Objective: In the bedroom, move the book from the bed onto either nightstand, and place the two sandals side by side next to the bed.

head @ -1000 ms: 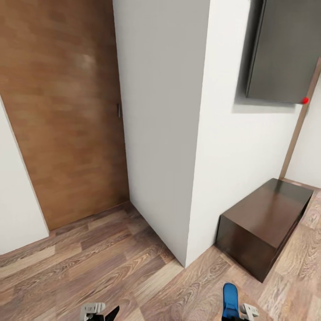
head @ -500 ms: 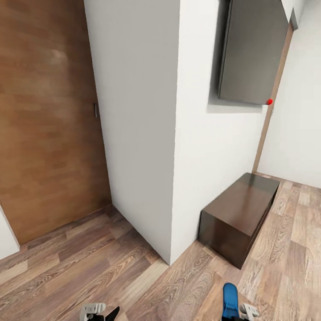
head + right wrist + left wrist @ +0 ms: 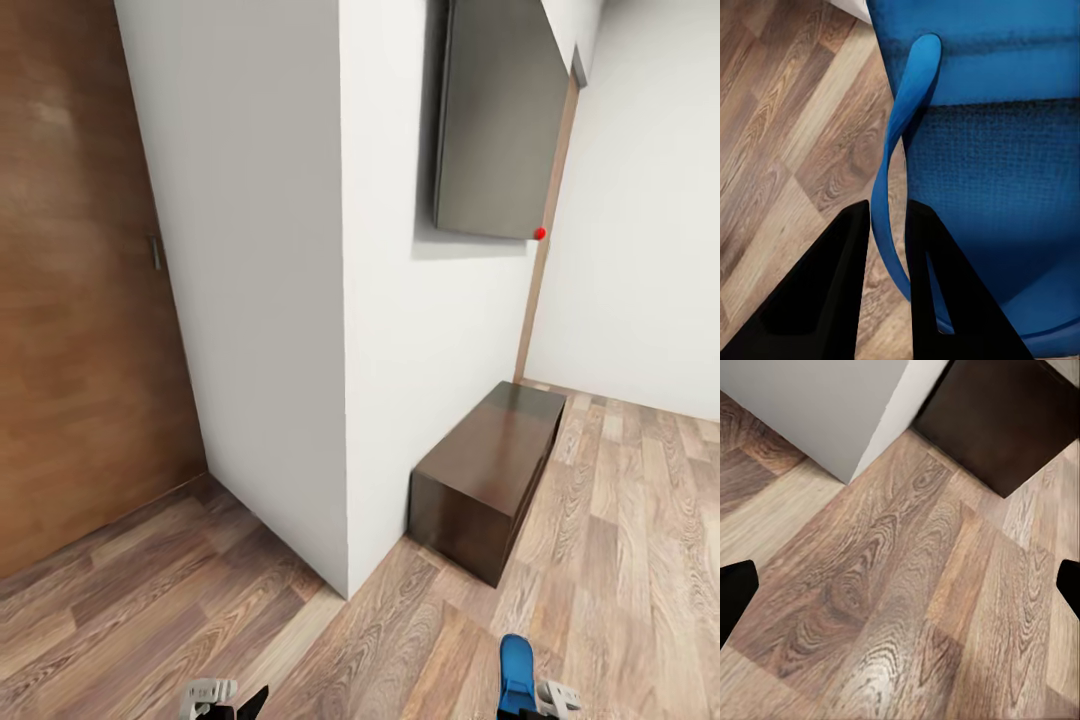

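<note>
right pincer (image 3: 886,247) was closed on the strap of a bright blue sandal (image 3: 975,150), its two dark fingers (image 3: 825,292) pinching the thin rubbery loop while the sole hung flat beside them; in the head view that sandal (image 3: 516,672) showed as a rounded blue tip just above the right gripper (image 3: 545,697) at the bottom edge. left gripper (image 3: 222,697) held nothing, and its black fingertips (image 3: 735,592) stood wide apart over bare floor. judging by this, the task was partly under way: one sandal was lifted and being carried, not yet set down, while the second sandal, the book, the bed and the nightstands were nowhere in these views, so their state could not be told. wood plank floor (image 3: 620,520) was matte with strong swirling grain in mixed tan and brown tones. a smooth white wall corner (image 3: 345,400) jutted forward, with a tan wooden door (image 3: 70,350) to its left. a long low dark brown dresser (image 3: 490,470) with a faintly glossy top stood against the wall, below a flat grey panel (image 3: 495,120) with a small red dot (image 3: 540,233).
</note>
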Robot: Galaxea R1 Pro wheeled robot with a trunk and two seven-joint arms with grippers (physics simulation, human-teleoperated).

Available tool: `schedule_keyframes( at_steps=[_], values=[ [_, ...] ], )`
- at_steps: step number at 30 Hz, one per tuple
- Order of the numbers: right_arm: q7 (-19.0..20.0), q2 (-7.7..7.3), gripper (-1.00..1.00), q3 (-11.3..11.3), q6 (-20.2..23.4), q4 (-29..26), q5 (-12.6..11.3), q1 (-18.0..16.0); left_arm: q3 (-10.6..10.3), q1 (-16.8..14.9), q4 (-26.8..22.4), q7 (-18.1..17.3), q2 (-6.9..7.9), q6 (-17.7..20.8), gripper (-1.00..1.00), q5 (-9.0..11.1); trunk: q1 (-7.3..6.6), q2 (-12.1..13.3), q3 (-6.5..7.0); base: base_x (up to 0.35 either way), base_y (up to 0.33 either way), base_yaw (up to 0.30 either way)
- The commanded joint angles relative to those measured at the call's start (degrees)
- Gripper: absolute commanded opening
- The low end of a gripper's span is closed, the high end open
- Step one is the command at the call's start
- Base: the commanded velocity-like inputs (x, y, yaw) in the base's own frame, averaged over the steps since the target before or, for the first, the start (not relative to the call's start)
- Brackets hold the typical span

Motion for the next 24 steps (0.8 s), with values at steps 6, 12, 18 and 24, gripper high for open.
schedule_keyframes(
  at_steps=[6, 12, 18, 24],
  values=[
    [0.41, -0.03, -1.0, 0.47, 0.16, 0.03, -0.62, -0.05, 0.06, -0.04, 0.03, -0.27, -0.01, -0.01, 1.0, 0.26, -1.34, 2.39, 1.02, 0.0, 0.0, -0.283],
    [0.47, -0.01, -1.0, 0.47, 0.16, 0.03, -0.62, -0.05, 0.06, -0.01, 0.03, -0.34, 0.05, -0.08, 1.0, 0.26, -1.99, 3.6, 1.56, 0.0, 0.0, -0.284],
    [0.51, -0.01, -1.0, 0.47, 0.16, 0.03, -0.62, -0.05, 0.11, -0.04, 0.03, -0.5, 0.05, -0.05, 1.0, 0.3, -1.99, 3.6, 1.56, 0.0, 0.0, -0.284],
    [0.57, -0.05, -1.0, 0.47, 0.16, 0.04, -0.62, -0.05, 0.14, -0.03, 0.03, -0.44, 0.06, -0.01, 1.0, 0.34, -1.99, 3.6, 1.56, 0.0, 0.0, -0.283]
  ],
)
